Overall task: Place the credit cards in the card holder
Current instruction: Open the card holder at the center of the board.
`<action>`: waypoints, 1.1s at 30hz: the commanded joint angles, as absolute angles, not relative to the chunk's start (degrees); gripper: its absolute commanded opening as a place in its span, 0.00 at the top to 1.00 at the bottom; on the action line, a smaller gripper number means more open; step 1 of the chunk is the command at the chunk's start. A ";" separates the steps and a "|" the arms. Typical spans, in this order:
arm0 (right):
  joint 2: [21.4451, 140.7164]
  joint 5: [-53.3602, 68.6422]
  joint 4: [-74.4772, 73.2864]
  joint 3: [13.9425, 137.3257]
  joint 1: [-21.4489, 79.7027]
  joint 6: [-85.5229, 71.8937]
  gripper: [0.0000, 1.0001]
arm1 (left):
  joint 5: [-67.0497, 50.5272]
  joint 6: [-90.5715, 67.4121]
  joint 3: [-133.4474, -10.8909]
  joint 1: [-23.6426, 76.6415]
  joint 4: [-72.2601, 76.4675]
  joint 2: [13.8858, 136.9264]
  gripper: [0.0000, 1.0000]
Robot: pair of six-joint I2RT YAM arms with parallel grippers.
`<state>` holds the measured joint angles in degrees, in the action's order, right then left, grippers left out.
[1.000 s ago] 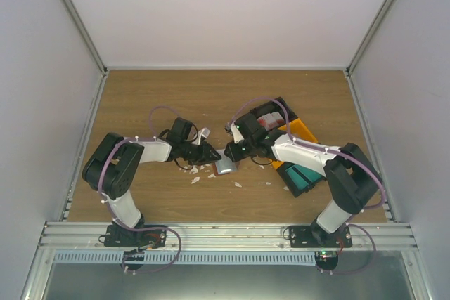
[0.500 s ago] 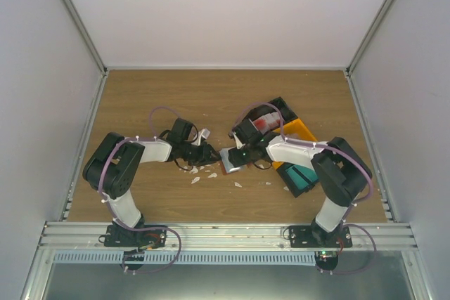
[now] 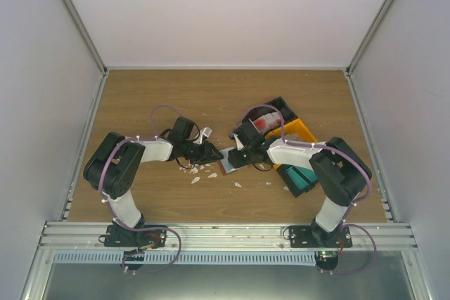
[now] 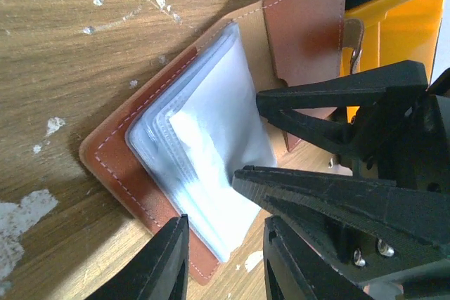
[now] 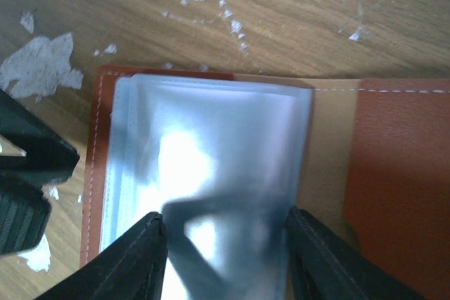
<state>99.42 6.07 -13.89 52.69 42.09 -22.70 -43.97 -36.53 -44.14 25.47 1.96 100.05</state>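
Observation:
The card holder [image 3: 226, 165] lies open on the table between my two grippers, its reddish-brown leather [image 4: 112, 166] [image 5: 401, 173] under a stack of clear blue-grey sleeves [image 5: 211, 124]. My right gripper [image 3: 236, 159] [image 5: 225, 214] hovers open over the sleeves, one finger above them and the other at their edge. My left gripper [image 3: 213, 152] [image 4: 226, 221] is open with the holder's near corner between its fingers. A whitish patch shows inside the sleeves; I cannot tell if it is a card. Red-and-white credit cards [image 3: 266, 121] sit in a black bin, and teal ones [image 3: 304, 178] in another.
White torn scraps [image 3: 200, 173] [image 5: 39, 68] litter the wood around the holder. A yellow bin [image 3: 306, 131] [image 4: 394, 33] stands right of the holder, between the two black bins. Both arms crowd the table's middle.
My right gripper has opened about halfway and moved down over the holder. The holder now lies spread open beneath it. My left gripper has barely moved.

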 commanded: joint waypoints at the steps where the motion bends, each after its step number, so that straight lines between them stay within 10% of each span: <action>1: 103.45 7.68 -15.34 50.12 41.87 -23.59 0.59 | -44.60 -36.51 -45.03 25.95 3.84 100.00 0.67; 12: 103.65 11.66 -12.42 48.26 42.72 -30.12 0.98 | -39.94 -38.65 -41.33 25.95 4.34 96.81 0.68; 33: 104.39 19.25 -6.13 45.84 42.80 -42.65 1.00 | -34.49 -42.82 -32.87 25.88 4.42 88.29 0.65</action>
